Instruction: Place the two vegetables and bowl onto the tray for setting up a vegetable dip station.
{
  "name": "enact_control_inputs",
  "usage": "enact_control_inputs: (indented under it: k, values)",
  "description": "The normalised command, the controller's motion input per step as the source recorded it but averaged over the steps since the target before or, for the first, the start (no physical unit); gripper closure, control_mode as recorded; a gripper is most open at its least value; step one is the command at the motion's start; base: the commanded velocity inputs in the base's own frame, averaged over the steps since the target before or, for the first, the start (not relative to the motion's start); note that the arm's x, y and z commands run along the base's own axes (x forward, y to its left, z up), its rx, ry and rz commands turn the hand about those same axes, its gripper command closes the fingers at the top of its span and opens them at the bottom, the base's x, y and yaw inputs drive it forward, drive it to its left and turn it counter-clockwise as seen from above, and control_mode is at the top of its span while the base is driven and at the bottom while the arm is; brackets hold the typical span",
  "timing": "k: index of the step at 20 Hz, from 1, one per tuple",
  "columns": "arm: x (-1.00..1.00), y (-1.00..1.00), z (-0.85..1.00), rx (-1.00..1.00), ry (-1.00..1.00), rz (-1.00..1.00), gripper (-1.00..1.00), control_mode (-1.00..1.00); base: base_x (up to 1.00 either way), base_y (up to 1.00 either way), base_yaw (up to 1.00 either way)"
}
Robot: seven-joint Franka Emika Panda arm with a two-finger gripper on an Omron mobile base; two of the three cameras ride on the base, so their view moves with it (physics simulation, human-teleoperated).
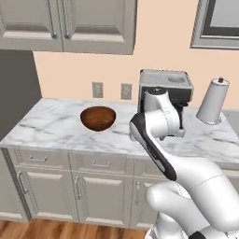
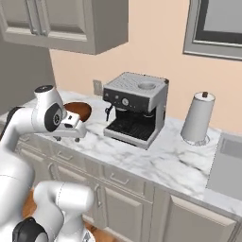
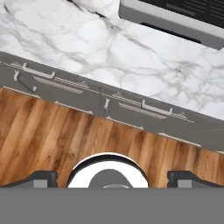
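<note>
Dark finger tips [image 3: 43, 178] of the pincer [image 3: 112, 179] stand at opposite edges of the hand view, spread to their widest, with nothing between them. Beneath the pincer lie the wooden plank floor [image 3: 52, 131] and the grey drawer fronts [image 3: 131, 107]; beyond these runs the edge of the white marble surface [image 3: 87, 39].

The round reddish-brown bowl with a dark inside [image 1: 98, 117] rests upright on this surface, to the left of the pincer and well apart from it. Just behind the pincer sits the boxy grey espresso machine [image 2: 134, 108]; farther right stands a white paper-towel roll on its holder [image 2: 197, 118].

Judged step: the start of the task, with the first pick not yet begun and the arm held at the surface's front edge. Carrot, cucumber and tray cannot be located from these views. The next move seems to call for carrying the empty pincer leftward over the bowl, or driving the base until the tray and vegetables come into sight, before any descent.
</note>
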Motion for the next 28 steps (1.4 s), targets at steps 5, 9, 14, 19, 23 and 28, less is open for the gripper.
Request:
enact_control_inputs:
  k: [5,9,14,19,23,28]
  values:
    - [0.00,0.00,0.00,0.00,0.00,0.00,-1.00,1.00,0.02,0.74,-0.37]
    - [0.00,0.00,0.00,0.00,0.00,0.00,-1.00,1.00,0.09,0.65,-0.36]
    - [0.00,0.00,0.00,0.00,0.00,0.00,-1.00,1.00,0.15,0.51,-0.33]
    - [0.00,0.00,0.00,0.00,0.00,0.00,-1.00,1.00,0.39,0.24,-0.22]
    - [0.00,0.00,0.00,0.00,0.00,0.00,-1.00,1.00,0.42,0.18,-0.17]
    - [0.00,0.00,0.00,0.00,0.00,0.00,-1.00,1.00,0.45,0.28,-0.11]
